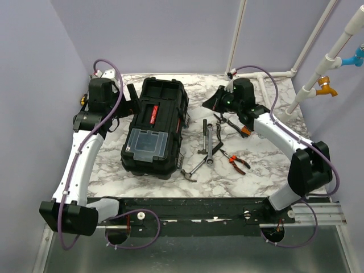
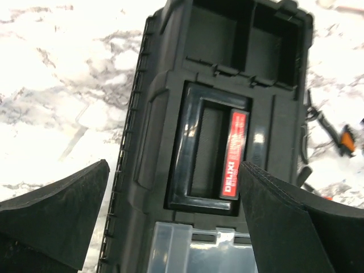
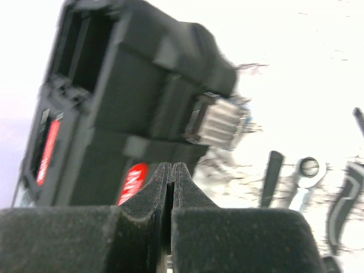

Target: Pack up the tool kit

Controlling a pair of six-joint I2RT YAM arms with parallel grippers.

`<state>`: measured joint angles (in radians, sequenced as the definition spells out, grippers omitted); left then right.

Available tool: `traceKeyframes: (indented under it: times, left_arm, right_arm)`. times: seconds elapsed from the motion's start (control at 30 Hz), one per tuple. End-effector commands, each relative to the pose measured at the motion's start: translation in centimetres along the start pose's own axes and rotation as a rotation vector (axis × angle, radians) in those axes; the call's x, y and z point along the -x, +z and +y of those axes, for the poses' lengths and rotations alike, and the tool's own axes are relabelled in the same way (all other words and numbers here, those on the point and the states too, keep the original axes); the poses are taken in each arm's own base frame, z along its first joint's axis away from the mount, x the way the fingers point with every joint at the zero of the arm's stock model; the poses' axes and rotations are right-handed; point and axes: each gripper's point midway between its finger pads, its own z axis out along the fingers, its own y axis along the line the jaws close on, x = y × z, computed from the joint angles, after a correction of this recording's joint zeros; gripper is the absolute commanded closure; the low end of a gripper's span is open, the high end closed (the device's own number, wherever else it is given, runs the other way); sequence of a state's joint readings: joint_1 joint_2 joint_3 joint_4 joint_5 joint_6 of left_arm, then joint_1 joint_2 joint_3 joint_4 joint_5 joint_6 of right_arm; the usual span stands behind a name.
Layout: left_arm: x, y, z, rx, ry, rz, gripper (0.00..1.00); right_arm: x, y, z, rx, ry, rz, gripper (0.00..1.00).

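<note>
The black toolbox lies closed on the marble table, with a red label plate beside its handle and a clear-lidded compartment at the near end. My left gripper hovers at the box's left side, wide open and empty, its view looking down on the lid. My right gripper is shut on nothing, just right of the box's far end and facing its metal latch. A hammer, a wrench and orange-handled pliers lie loose to the right of the box.
Another metal tool lies by the box's near right corner. Dark-handled pliers sit under the right forearm. White pipes stand at the back right. Purple walls close in the table.
</note>
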<state>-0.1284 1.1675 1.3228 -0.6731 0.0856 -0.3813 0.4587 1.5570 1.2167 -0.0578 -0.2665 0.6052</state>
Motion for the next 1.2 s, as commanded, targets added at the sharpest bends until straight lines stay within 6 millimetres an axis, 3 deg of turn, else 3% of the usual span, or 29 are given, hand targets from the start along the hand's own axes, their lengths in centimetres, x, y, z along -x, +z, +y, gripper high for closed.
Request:
traceKeyframes:
  times: [0.0,0.27,0.47,0.63,0.77,0.97,1.17]
  left_arm:
    - [-2.8,1.4,1.7,0.066,0.047,0.131,0.02]
    - [-4.4,3.1,-0.7,-0.105,0.062,0.195,0.01]
    - [-3.3,0.5,-3.5,-0.243,0.135,0.045,0.02]
    - [-2.3,-1.9,-7.1,-0.315,0.219,-0.044,0.02]
    - [-3.2,-1.5,-8.8,-0.322,0.222,0.015,0.04]
    - [-4.8,1.2,-9.1,-0.224,0.207,0.095,0.06]
    - [-5.1,3.1,-8.2,-0.054,0.274,0.122,0.06]
  right_arm:
    - [-1.5,1.8,-4.0,0.000,0.081,0.115,0.97]
    - [-2.1,7.8,-8.4,-0.014,0.125,0.232,0.98]
    - [-3.3,11.9,-11.3,-0.057,0.095,0.357,0.99]
    - [-4.8,14.6,-13.0,-0.046,0.105,0.416,0.99]
    - [-6.2,16.2,-13.2,0.023,0.114,0.489,0.99]
    - [-7.9,17.9,-12.1,0.100,0.110,0.539,0.99]
    - [-11.4,17.4,-10.2,0.215,0.075,0.659,0.99]
